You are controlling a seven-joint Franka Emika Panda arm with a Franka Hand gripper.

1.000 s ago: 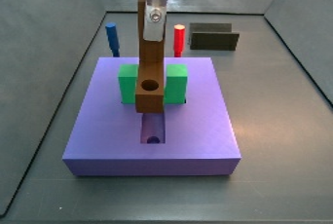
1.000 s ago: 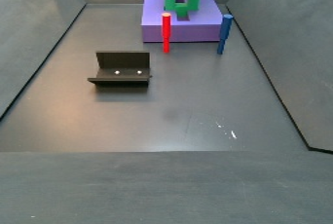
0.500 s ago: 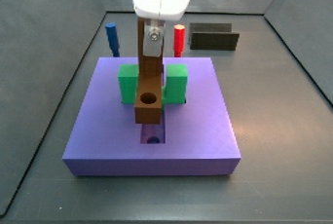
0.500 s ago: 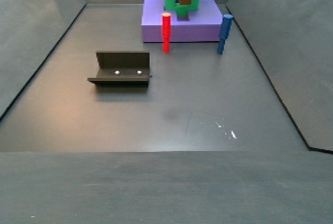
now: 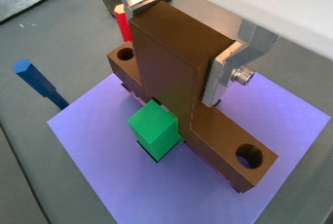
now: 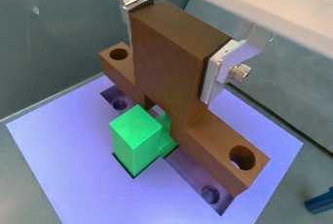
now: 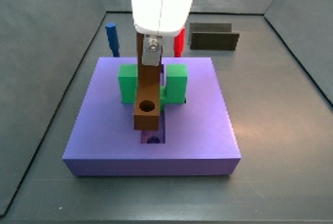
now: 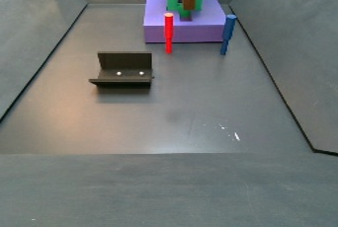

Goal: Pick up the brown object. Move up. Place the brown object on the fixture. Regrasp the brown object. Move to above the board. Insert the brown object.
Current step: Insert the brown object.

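Observation:
My gripper (image 7: 152,49) is shut on the upper end of the brown object (image 7: 147,99), a tan-brown upside-down T with a round hole in each foot. Its low end is still above the groove of the purple board (image 7: 196,130), just in front of the green U-shaped block (image 7: 129,80). In both wrist views the silver fingers (image 5: 229,68) (image 6: 227,62) clamp the brown object (image 5: 176,67) (image 6: 173,64) above the board (image 5: 279,121) (image 6: 58,140). The dark fixture (image 8: 123,70) (image 7: 212,39) stands apart on the floor, bare.
A red peg (image 7: 180,39) (image 8: 169,34) and a blue peg (image 7: 112,39) (image 8: 227,34) stand upright beside the board's edge. Grey walls enclose the floor. One groove hole (image 7: 154,139) shows in front of the brown object.
The gripper has come down with the brown object, whose low end has dropped closer to the groove but is still above it.

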